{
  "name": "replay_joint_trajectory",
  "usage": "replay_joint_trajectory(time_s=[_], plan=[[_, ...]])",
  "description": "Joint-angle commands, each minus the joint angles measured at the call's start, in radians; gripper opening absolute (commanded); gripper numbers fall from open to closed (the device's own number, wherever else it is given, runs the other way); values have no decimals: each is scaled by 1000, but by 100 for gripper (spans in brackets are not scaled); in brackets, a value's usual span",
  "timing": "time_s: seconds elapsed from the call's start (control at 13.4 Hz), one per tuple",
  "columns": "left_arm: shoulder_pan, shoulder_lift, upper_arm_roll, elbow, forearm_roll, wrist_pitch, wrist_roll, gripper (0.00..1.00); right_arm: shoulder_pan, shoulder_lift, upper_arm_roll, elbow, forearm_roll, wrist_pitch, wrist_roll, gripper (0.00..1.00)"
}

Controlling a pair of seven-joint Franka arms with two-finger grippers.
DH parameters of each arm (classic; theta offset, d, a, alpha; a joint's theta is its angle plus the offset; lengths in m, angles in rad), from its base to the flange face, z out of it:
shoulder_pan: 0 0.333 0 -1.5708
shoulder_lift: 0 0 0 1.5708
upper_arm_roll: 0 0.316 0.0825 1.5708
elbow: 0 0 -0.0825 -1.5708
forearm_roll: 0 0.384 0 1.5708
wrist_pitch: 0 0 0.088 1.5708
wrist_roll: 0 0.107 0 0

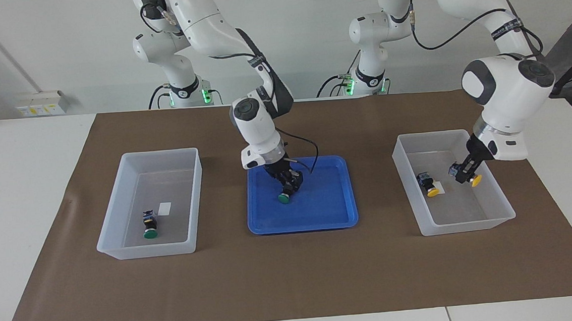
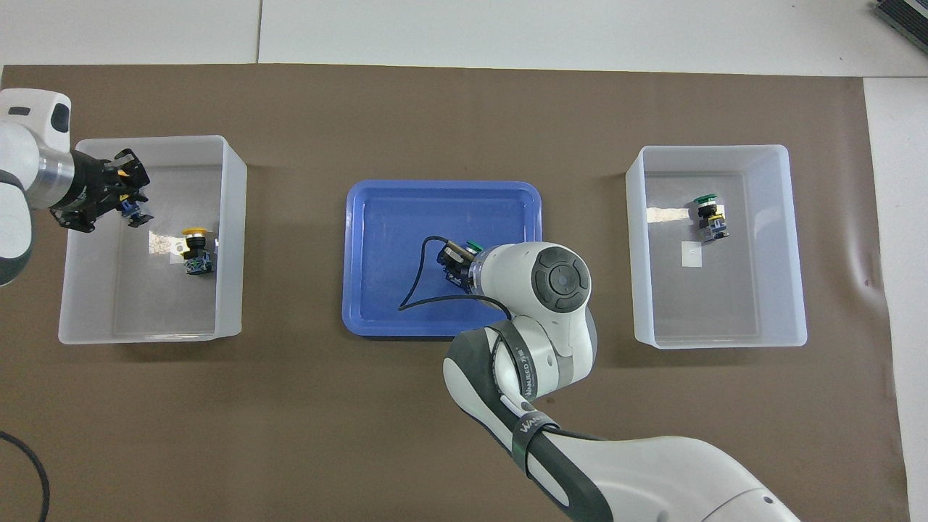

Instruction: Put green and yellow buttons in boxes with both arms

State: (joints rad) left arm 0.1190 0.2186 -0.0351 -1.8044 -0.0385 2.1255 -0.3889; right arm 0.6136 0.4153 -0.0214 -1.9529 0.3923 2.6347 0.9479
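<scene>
My right gripper (image 1: 290, 184) is down in the blue tray (image 1: 319, 213), closing on a green button (image 1: 284, 197) whose cap is at the tray floor. In the overhead view the right arm hides most of the gripper (image 2: 455, 261), but the green cap (image 2: 473, 245) shows. My left gripper (image 1: 465, 173) is shut on a yellow button (image 1: 476, 180) and holds it over the box (image 1: 463, 209) at the left arm's end. A second yellow button (image 1: 429, 185) lies in that box. The other box (image 1: 168, 187) holds a green button (image 1: 150, 226).
The blue tray (image 2: 391, 239) sits mid-table between the two boxes (image 2: 230, 239) (image 2: 725, 304) on a brown mat (image 1: 293, 279). Each box has a small white label on its floor. White table shows around the mat.
</scene>
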Motion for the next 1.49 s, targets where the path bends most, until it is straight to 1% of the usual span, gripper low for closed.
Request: replay_joint_trajectory(time_s=[0.0, 0.15, 0.22, 0.37, 0.45, 0.52, 0.67, 0.74, 0.82, 0.89, 0.97, 1.04, 1.12, 1.19, 1.27, 1.34, 1.41], plan=[[57, -64, -9, -120, -4, 46, 297, 0, -6, -9, 0, 9, 13, -44, -18, 0], [65, -79, -8, -217, -4, 147, 392, 0, -29, -82, -9, 11, 2, -116, -26, 0], [64, -74, -8, -252, -4, 195, 398, 0, -56, -130, -11, 12, -10, -158, -43, 0], [59, -59, -8, -317, -3, 276, 413, 0, -133, -208, -9, 25, -81, -272, -128, 0], [56, -50, -8, -347, -3, 312, 453, 0, -176, -242, -8, 29, -114, -339, -208, 0], [54, -29, -8, -366, -3, 341, 490, 0, -219, -274, -8, 29, -125, -398, -348, 0], [47, 24, -9, -368, -3, 399, 490, 0, -323, -319, -9, 28, -125, -529, -690, 0], [44, 33, -9, -366, -3, 427, 486, 6, -381, -328, -9, 25, -127, -577, -833, 0], [39, 38, -9, -360, -3, 430, 486, 23, -431, -334, -9, 13, -127, -607, -962, 0], [37, 38, -9, -351, -3, 424, 487, 67, -466, -346, -9, -10, -130, -616, -1069, 0], [37, 41, -9, -331, -3, 413, 489, 84, -501, -349, -9, -33, -141, -615, -1142, 0], [37, 47, -9, -296, 0, 355, 490, 89, -518, -348, -9, -43, -164, -610, -1185, 0], [37, 47, -9, -232, 0, 270, 490, 89, -531, -343, -9, -53, -205, -602, -1205, 0], [37, 44, -9, -148, 2, 154, 489, 89, -546, -337, -9, -70, -246, -587, -1218, 0], [34, 41, -9, -60, 2, 29, 489, 90, -552, -336, -9, -101, -259, -555, -1232, 0], [28, 38, -8, 10, 2, -67, 487, 91, -560, -336, -9, -136, -260, -517, -1248, 0], [21, 33, -8, 69, 2, -154, 486, 95, -570, -334, -9, -165, -262, -483, -1262, 0]])
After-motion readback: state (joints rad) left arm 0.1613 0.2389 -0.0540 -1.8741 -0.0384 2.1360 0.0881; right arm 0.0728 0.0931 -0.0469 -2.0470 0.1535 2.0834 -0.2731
